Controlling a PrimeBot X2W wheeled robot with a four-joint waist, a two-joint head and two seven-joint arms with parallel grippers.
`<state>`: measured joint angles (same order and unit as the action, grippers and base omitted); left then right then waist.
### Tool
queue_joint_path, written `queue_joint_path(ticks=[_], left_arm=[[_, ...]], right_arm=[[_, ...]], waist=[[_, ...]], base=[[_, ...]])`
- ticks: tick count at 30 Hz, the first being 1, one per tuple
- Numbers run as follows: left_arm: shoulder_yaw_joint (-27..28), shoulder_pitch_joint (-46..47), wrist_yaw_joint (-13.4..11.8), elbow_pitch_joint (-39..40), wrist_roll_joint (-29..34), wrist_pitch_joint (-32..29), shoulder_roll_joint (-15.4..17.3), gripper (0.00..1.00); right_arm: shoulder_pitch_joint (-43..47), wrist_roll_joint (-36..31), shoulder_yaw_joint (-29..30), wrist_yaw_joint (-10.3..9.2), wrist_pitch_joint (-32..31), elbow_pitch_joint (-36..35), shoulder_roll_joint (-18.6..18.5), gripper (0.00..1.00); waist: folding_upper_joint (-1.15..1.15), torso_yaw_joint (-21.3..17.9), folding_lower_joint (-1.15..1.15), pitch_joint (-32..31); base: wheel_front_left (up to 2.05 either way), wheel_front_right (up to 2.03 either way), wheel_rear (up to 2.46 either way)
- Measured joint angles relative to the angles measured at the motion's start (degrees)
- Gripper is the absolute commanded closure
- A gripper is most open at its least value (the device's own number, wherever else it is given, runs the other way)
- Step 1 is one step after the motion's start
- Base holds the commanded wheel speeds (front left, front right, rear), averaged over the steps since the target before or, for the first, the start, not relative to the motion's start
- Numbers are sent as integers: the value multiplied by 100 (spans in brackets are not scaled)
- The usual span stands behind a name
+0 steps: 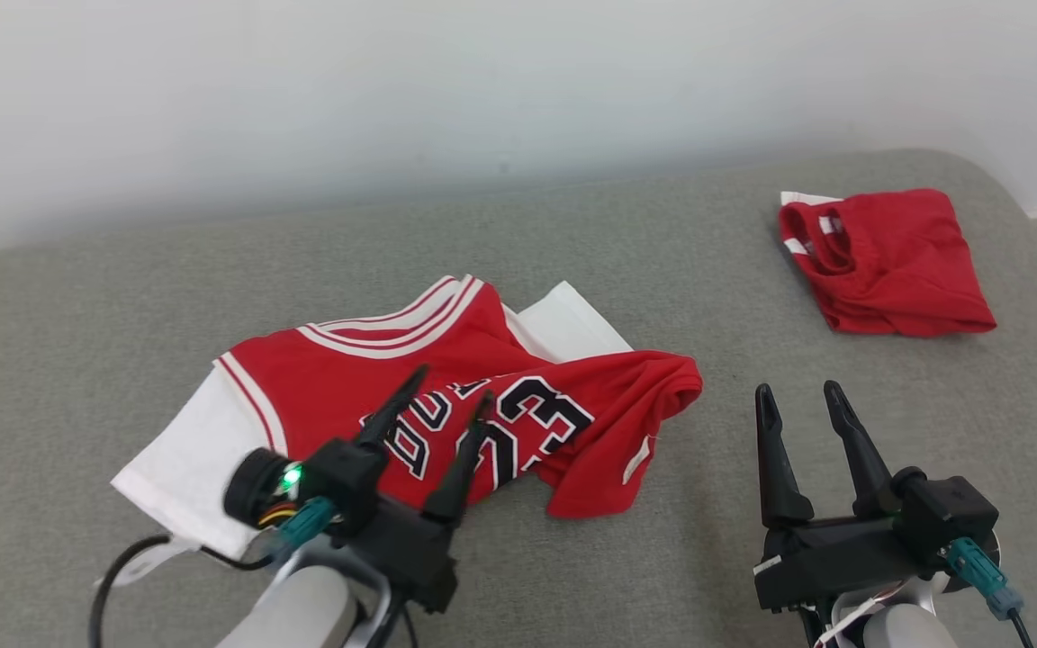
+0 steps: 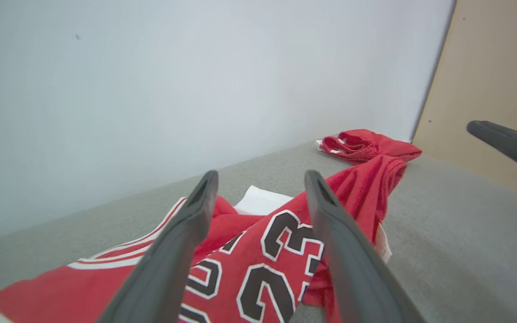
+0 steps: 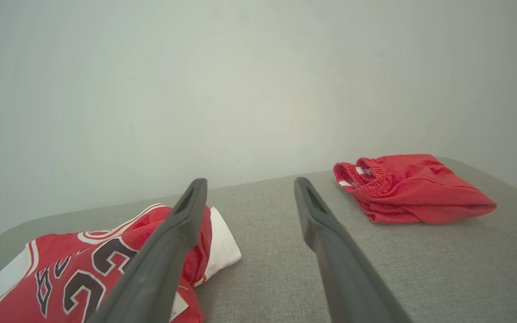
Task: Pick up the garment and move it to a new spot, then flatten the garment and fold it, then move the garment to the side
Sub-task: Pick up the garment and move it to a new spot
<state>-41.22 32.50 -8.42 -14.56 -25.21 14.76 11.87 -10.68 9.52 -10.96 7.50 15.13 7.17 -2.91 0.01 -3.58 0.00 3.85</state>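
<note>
Roughly at the middle of the grey padded surface (image 1: 572,225) lies the garment (image 1: 329,387), a red basketball jersey with white-striped trim and a black 23 on it. It is rumpled rather than flat: its right end is bunched into a fold, and white fabric (image 1: 185,450) sticks out from under it at the near left and at the far side.

The left pincer (image 1: 453,385) hangs over the jersey's printed numerals with its 2 dark fingers spread wide and nothing between them. In the left wrist view the pincer (image 2: 260,177) frames the 23 on the garment (image 2: 281,237), and the fingertips are clear of the cloth.

The right pincer (image 1: 798,390) is also spread wide and holds nothing; it sits over bare grey surface to the right of the jersey, apart from it. Its wrist view looks between the fingers (image 3: 249,183) at the bare surface, with the garment (image 3: 83,264) low on the left.

A folded pair of red shorts (image 1: 897,261) rests near the far right corner, well apart from the jersey, and a pale wall (image 1: 482,90) stands behind.
</note>
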Motion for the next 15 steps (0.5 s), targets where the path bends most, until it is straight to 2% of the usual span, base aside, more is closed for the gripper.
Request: queue_joint_path(ticks=[8,15], left_arm=[[862,-751,-383,657,132,1,430,0],[1579,-1398,-486,937,266,13,697,0]], right_arm=[[143,12,2,0,0,-9,0,0],[194,13,44,0,0,-65,0,0]], waist=[[0,278,0,-175],[0,424,0,-180]], base=[[0,0,0],[0,0,0]])
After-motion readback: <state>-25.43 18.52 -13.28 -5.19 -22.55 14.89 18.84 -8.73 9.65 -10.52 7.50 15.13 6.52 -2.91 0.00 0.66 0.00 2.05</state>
